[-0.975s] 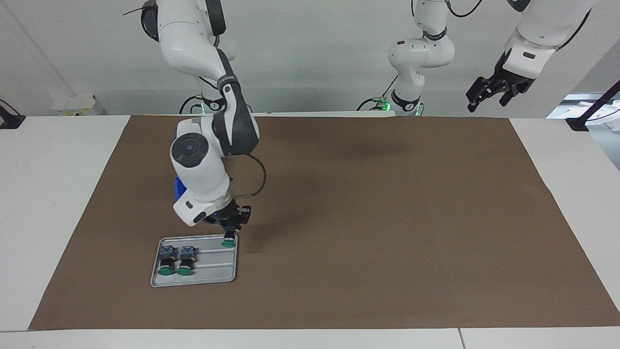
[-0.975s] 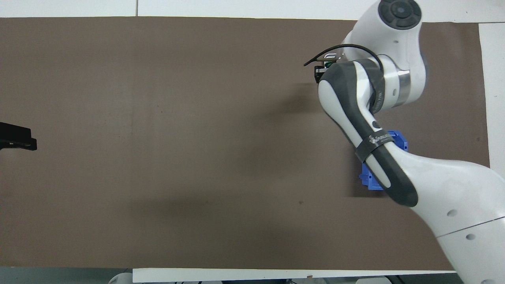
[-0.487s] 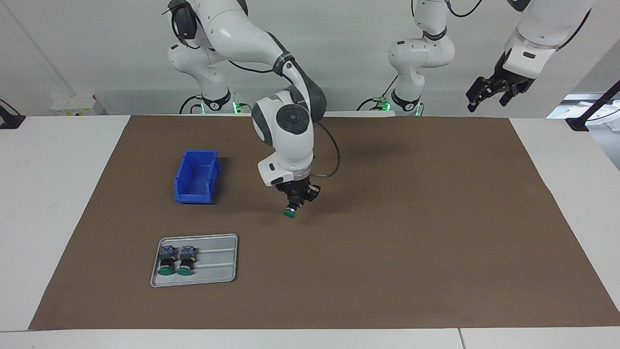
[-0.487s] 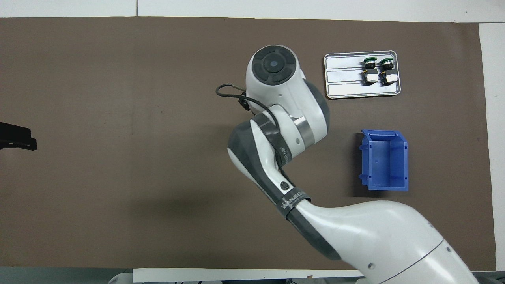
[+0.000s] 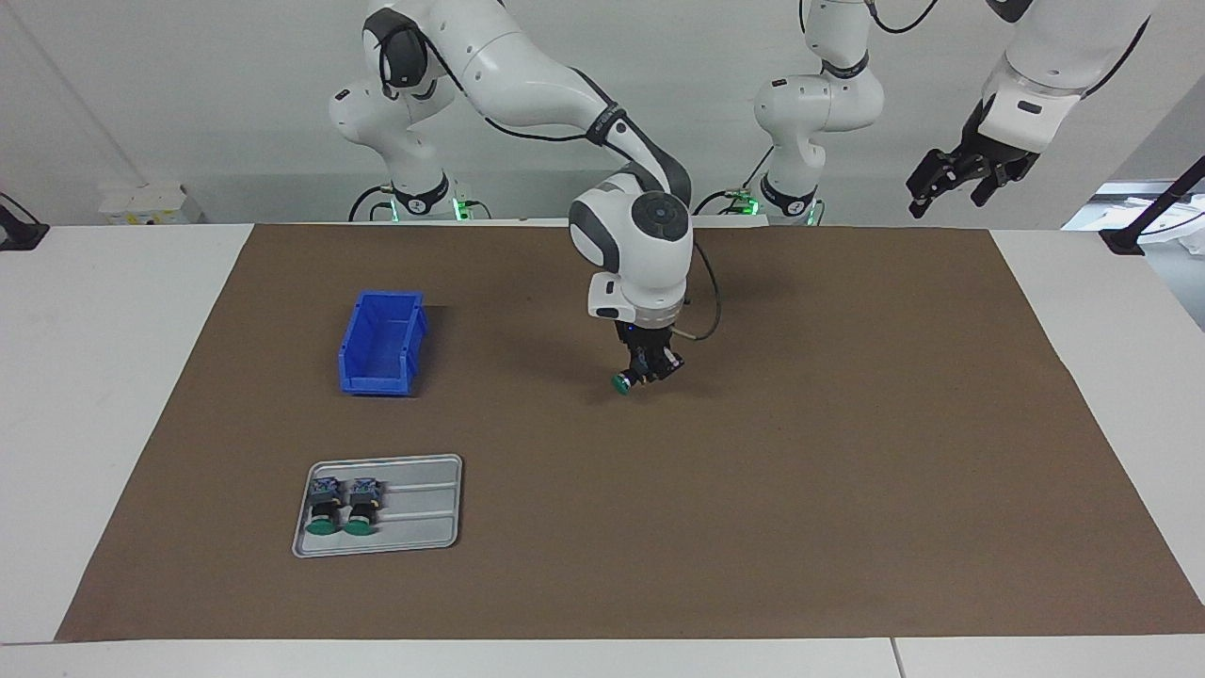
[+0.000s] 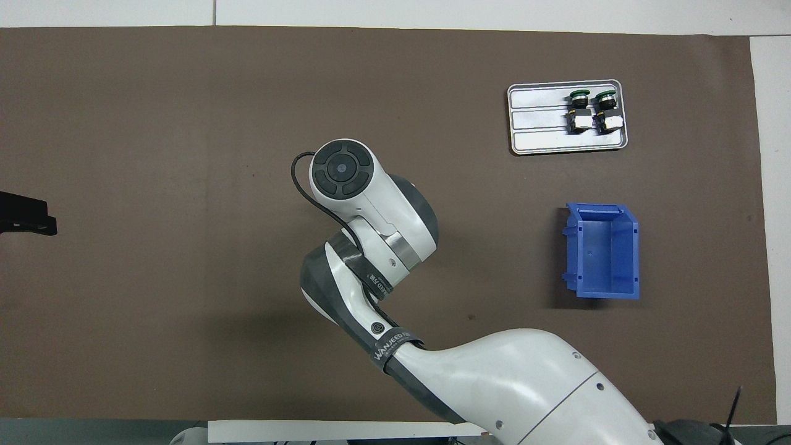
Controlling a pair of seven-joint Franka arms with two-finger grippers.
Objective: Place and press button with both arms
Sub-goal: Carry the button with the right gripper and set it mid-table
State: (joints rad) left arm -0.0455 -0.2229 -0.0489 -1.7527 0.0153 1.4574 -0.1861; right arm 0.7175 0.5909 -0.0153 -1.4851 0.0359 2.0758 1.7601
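So the right gripper [image 5: 649, 365] is up over the middle of the brown mat [image 5: 847, 452], roughly at the table's centre and a bit toward the robots' edge. Its jaws are clamped on the button [image 5: 625, 380]: the green cap sticks out at the bottom, tilted and pointing toward the right arm's end of the table, with the black body caught between the fingers. The button looks like it's hanging just above the mat, not resting on it, though the gap is hard to judge. From overhead the right arm [image 6: 371, 216] covers both the gripper and the button completely.

The left gripper [image 5: 960, 179] is waiting high up, above the left arm's end of the table, about midway between the robots' edge and the far edge. Its jaws look spread apart with nothing in them. In the overhead view only a black tip [image 6: 25, 213] pokes in at the frame edge.

Near the edge farthest from the robots, toward the right arm's end, sits a metal tray [image 5: 424, 527] with two more green-capped buttons [image 5: 339, 504] lying side by side at its outer end, caps pointing away from the robots. A blue bin [image 5: 381, 341] stands on the mat nearer to the robots than the tray, open side up.
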